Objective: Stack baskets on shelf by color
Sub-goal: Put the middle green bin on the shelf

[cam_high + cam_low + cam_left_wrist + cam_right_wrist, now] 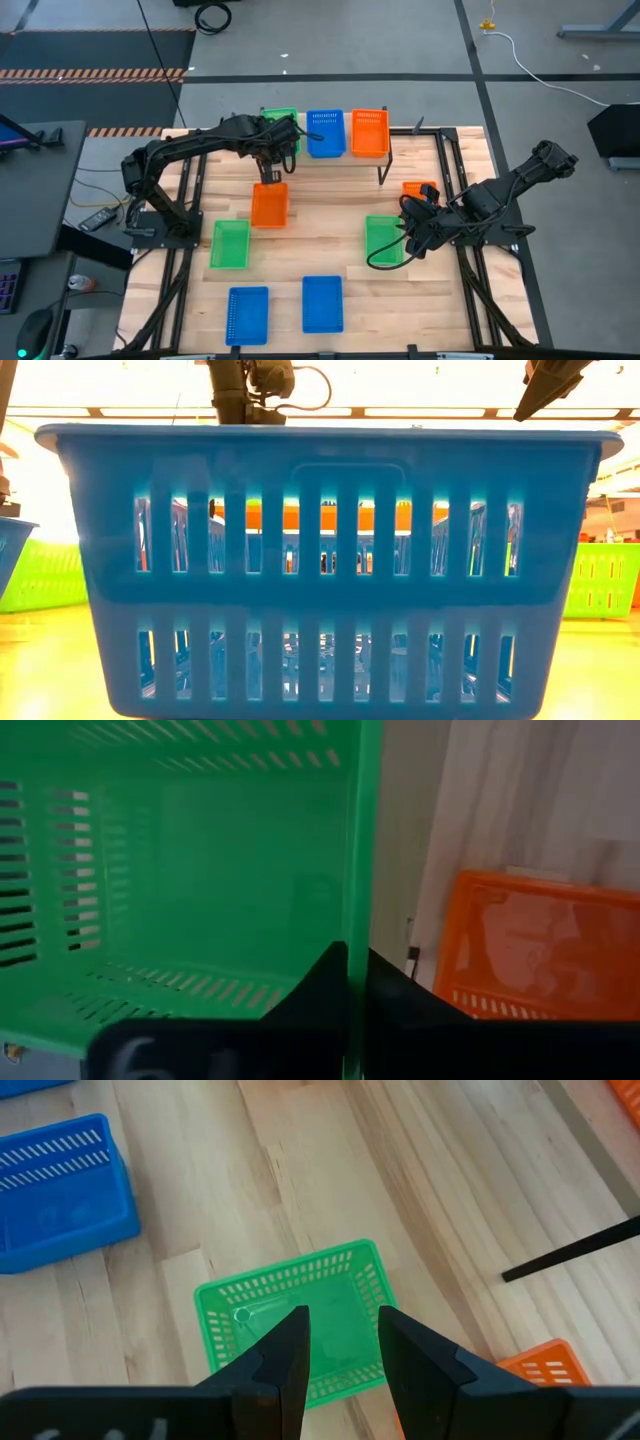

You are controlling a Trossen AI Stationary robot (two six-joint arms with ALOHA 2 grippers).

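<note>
The shelf [400,150] stands at the table's far side. On it sit a blue basket [325,133] and an orange basket [369,132], and a green basket [283,117] is at its left end. My left gripper [275,145] is shut on that green basket [200,870]. My right gripper [340,1345] is open and hovers above a second green basket [300,1325] on the table's right side [383,240], touching nothing. More baskets rest on the table: orange [269,204], green [230,243], two blue [248,315] [322,303], and an orange one [420,188] half hidden by my right arm. My left gripper has the green basket's side wall [357,920] between its two fingers, one finger [320,985] inside the basket and one outside. It comes at the rim from above. Whether the basket's bottom rests on the shelf cannot be told.
In the low view a blue basket [320,560] fills the foreground and hides most of the table behind it. The shelf's thin black legs [382,170] stand just past the loose orange basket. Bare tabletop lies in the middle [320,235].
</note>
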